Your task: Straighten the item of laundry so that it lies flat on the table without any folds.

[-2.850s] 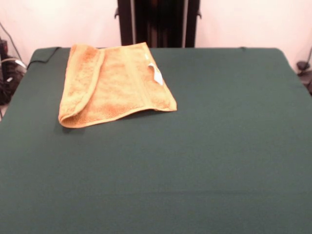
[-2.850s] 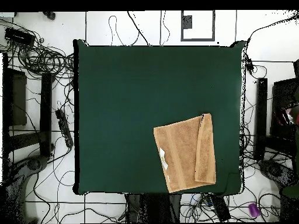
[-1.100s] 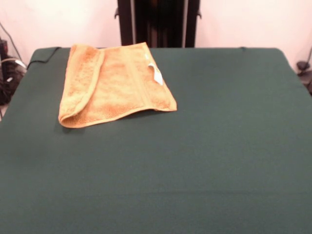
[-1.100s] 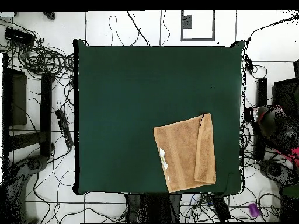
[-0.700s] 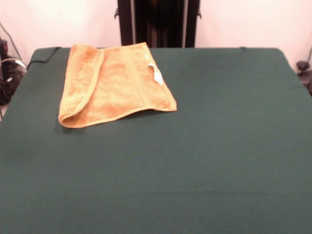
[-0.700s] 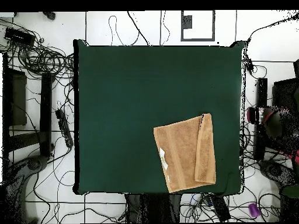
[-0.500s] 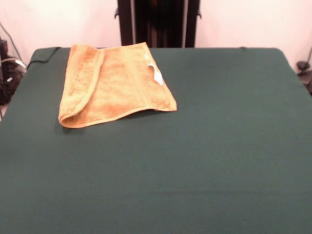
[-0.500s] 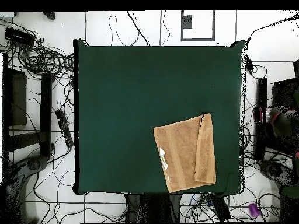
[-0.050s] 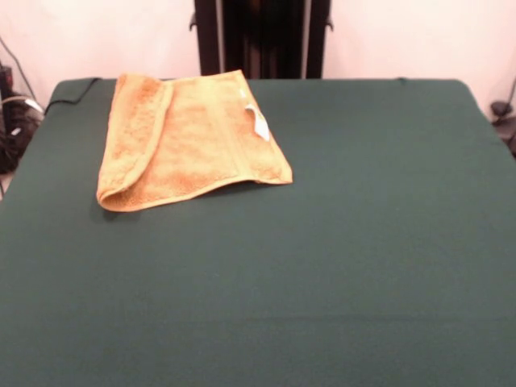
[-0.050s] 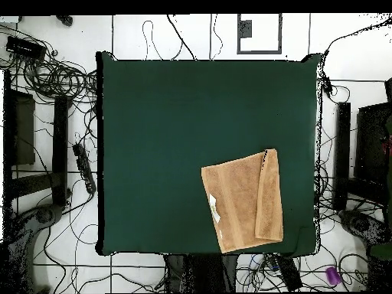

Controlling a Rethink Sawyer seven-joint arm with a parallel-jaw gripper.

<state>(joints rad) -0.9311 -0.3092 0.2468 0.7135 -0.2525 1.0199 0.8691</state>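
The item of laundry (image 9: 189, 141), a golden-orange terry towel, lies on the dark green table (image 9: 322, 258) near its far left corner in the front view. One long side is folded over onto the rest, making a doubled strip (image 9: 133, 133) along the left. A small white tag (image 9: 260, 122) shows near the woven band. In the overhead view the towel (image 10: 241, 200) sits at the lower right of the table (image 10: 168, 138), with the folded strip (image 10: 269, 195) on its right side. The gripper is in neither view.
The black robot pedestal (image 9: 260, 36) stands behind the table's far edge. Cables and equipment (image 10: 53, 76) lie on the floor around the table. A dark cord (image 9: 68, 93) rests on the far left corner.
The towel has not moved. In the overhead view a person who showed at the right edge has moved out of sight.
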